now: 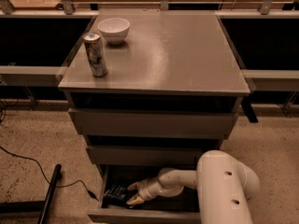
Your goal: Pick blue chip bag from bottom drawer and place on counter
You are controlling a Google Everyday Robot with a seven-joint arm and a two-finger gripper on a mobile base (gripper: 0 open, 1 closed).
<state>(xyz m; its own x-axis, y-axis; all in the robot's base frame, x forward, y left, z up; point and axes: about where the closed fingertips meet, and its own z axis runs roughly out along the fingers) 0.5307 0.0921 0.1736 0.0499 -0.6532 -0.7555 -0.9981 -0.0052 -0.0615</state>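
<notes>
Bottom drawer [140, 217] stands open, white arm [187, 178] reaching in. Gripper [132, 193] sits inside, right at the blue chip bag [113, 196] at the drawer's left. Counter [177, 55] holds 1 can [95, 54], 1 bowl [113, 30].

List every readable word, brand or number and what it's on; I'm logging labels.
No text can be read.
The can on the counter: print too blurred.
The blue chip bag in the bottom drawer, at the gripper: markings too dark to read.
The bowl: no text visible.

Navy bag [114, 194] in btm drawer [140, 216], pincer [132, 194] at it.
</notes>
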